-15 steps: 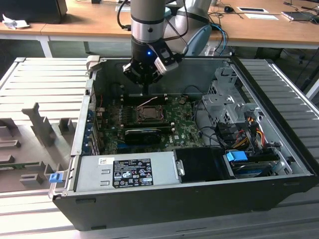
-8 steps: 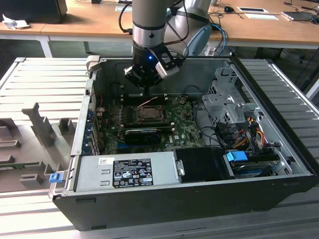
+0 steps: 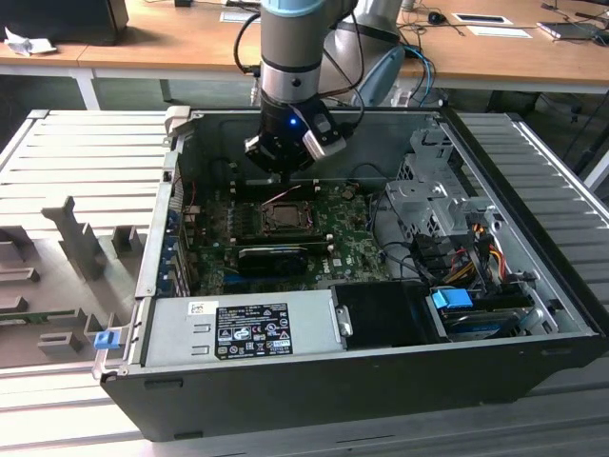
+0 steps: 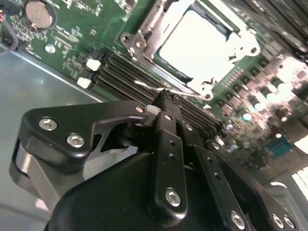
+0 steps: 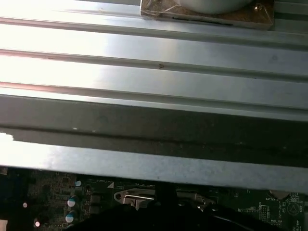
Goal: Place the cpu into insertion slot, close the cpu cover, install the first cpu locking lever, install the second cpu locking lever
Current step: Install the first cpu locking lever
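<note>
The cpu (image 4: 195, 45) lies pale and bright in the insertion slot (image 3: 265, 221) on the green board. The silvery cpu cover (image 4: 144, 36) lies down around it, so the chip shows through the cover's window (image 3: 284, 217). My gripper (image 4: 163, 96) is shut, with its fingers pressed together. Its tip sits right at a thin metal locking lever (image 4: 185, 92) that runs along one side of the slot; whether they touch is unclear. In the exterior view the gripper (image 3: 278, 171) hangs low inside the open computer case, just behind the slot.
Long black memory slots (image 4: 130, 77) run beside the socket, under the gripper tip. A coin battery (image 4: 38, 13) sits on the board. The power supply (image 3: 243, 328) fills the case's front, with a drive cage (image 3: 428, 190) and cables (image 3: 466, 257) on the exterior view's right. The case wall (image 5: 154, 130) stands close.
</note>
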Tool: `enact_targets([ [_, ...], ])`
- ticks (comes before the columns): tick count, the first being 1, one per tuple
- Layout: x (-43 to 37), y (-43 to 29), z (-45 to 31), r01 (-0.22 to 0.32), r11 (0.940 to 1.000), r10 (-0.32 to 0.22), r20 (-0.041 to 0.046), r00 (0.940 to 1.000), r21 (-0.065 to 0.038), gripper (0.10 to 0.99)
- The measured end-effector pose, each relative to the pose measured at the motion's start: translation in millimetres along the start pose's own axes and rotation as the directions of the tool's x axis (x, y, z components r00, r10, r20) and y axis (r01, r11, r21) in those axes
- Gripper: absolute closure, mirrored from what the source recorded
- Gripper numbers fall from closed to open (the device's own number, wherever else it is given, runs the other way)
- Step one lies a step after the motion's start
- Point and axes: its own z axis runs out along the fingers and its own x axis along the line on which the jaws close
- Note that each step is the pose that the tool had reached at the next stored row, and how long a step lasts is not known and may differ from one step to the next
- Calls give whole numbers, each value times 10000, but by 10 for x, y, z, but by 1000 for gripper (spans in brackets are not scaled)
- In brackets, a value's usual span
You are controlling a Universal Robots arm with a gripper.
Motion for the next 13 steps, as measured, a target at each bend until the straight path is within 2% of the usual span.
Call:
enact_targets([
  [6,-53,13,93,13,10000,-13,-3,10000,-2,980],
  [11,-129,10,146,40,10000,-40,-27,10000,-3,980],
  [13,-134,2,154,54,10000,-54,-50,10000,-2,980],
])
